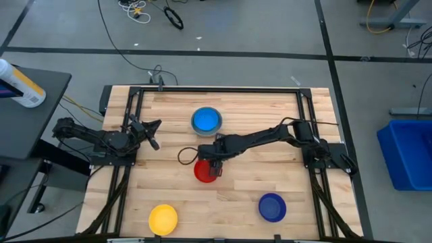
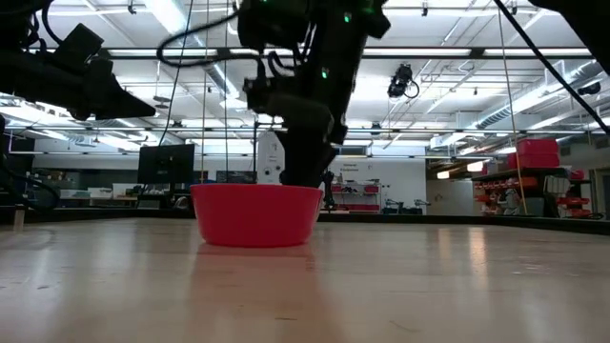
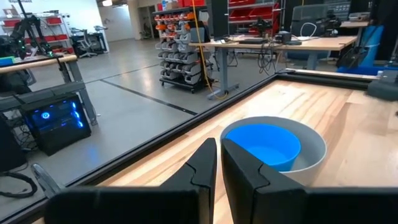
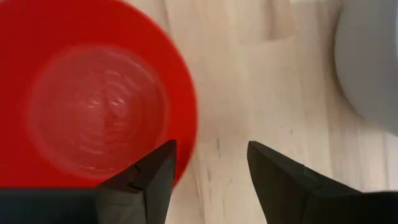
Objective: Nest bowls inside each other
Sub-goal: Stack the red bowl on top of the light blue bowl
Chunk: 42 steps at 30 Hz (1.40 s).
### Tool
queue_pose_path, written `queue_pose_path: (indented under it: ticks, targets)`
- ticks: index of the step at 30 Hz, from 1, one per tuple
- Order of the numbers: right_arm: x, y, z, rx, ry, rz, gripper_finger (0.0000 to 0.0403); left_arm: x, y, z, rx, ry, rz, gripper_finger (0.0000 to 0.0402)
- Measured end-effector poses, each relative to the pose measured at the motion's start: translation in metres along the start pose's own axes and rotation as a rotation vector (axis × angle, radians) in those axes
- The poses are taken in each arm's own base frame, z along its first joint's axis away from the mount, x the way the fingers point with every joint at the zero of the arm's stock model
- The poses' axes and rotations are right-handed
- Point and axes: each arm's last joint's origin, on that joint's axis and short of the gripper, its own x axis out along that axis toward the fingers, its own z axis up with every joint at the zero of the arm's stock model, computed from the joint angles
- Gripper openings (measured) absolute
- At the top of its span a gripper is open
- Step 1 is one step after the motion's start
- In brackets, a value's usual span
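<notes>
A red bowl (image 1: 202, 171) rests on its base at the table's middle. My right gripper (image 4: 208, 152) hangs over its rim, pointing steeply down and open: one finger stands over the bowl's inside, the other over bare wood outside. The low view hides the fingertips behind the red bowl (image 2: 255, 213). A light blue bowl (image 1: 206, 120) sits nested in a grey bowl (image 3: 311, 146) farther back. A yellow bowl (image 1: 163, 219) and a dark blue bowl (image 1: 272, 206) stand near the front edge. My left gripper (image 1: 154, 133) waits shut at the left, pointing level.
Black frame rails (image 1: 128, 135) run along the table's left and right sides. Bare wood lies between the red bowl and the two front bowls. The grey bowl's wall (image 4: 373, 68) is close beside my right gripper.
</notes>
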Motion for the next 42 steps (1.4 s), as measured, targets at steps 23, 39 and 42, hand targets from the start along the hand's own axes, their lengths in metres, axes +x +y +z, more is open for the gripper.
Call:
queue_pose_path:
  ticks: [23, 39, 42]
  targets:
    - [-0.012, -0.001, 0.008, -0.065, -0.190, -0.110, 0.0004, 0.000, 0.000, 0.000, 0.006, 0.001, -0.001, 0.0032]
    - [-0.048, -0.153, 0.043, 0.066, -0.416, -0.315, 0.0001, 0.000, 0.000, -0.001, 0.004, 0.004, 0.000, 0.0032]
    - [-0.045, -0.185, 0.040, 0.121, -0.412, -0.281, 0.0001, 0.000, 0.000, -0.001, 0.004, 0.005, 0.000, 0.0032]
